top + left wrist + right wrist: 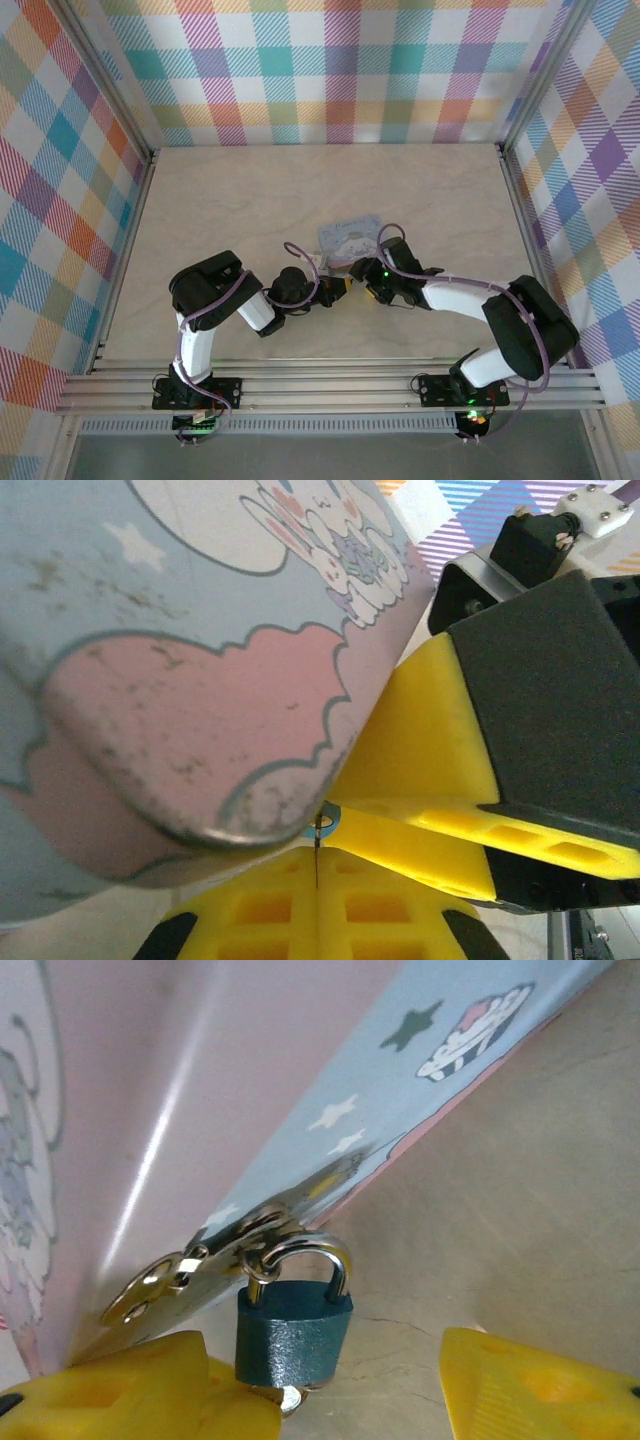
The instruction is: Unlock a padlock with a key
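Beige table [250, 200]; pale blue box [350, 237] hasp through padlock [293, 1340].

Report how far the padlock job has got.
Done: the left gripper is shut on a thin blue-tipped key, held beside the pale blue cartoon box. In hand: the open right gripper straddles the small dark blue-green padlock. Left: its silver shackle is closed through the metal hasp; the key must go in and turn.
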Controlling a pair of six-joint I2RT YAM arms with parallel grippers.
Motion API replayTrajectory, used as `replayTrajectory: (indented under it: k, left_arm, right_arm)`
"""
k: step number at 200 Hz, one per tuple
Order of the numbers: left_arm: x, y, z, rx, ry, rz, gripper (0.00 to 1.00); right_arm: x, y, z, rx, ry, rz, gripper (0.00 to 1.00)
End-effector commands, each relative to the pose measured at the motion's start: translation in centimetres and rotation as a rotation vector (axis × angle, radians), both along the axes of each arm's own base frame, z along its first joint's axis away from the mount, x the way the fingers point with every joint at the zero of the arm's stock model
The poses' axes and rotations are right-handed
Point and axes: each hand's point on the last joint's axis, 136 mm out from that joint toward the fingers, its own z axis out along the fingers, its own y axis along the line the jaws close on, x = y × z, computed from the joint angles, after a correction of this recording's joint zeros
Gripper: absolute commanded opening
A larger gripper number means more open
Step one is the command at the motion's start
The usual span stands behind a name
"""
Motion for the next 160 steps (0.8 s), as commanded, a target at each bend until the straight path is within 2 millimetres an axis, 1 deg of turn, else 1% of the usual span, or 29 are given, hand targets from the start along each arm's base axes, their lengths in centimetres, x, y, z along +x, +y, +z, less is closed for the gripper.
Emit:
replayTrajectory:
  k: [1,34,51,91,125,160]
  left_arm:
    - [0.0,0.1,0.7,-0.034,-0.015,-0.010,0.00]
    - [-0.1,0.0,0.9,-0.043,-0.011,-0.015,0.00]
    - [-0.2,0.1,0.8,-0.043,-0.007,-0.016,0.00]
    - [-0.2,0.3,0.8,-0.038,-0.010,-0.012,0.00]
    - [0.2,0.6,0.8,-0.036,-0.014,-0.002,0.00]
    - [0.2,0.7,0.8,-0.032,-0.022,-0.005,0.00]
  right_arm:
    - [1.3,0.8,0.9,0.024,-0.028,0.005,0.62]
    - [1.5,1.0,0.3,0.013,-0.004,0.011,0.60]
    - [1.5,1.1,-0.2,0.013,0.010,0.018,0.57]
    - [1.4,1.1,-0.8,-0.001,0.030,0.023,0.39]
    - [1.3,0.9,-0.9,-0.025,0.033,0.041,0.30]
    - [1.5,0.8,-0.7,-0.052,0.028,0.059,0.16]
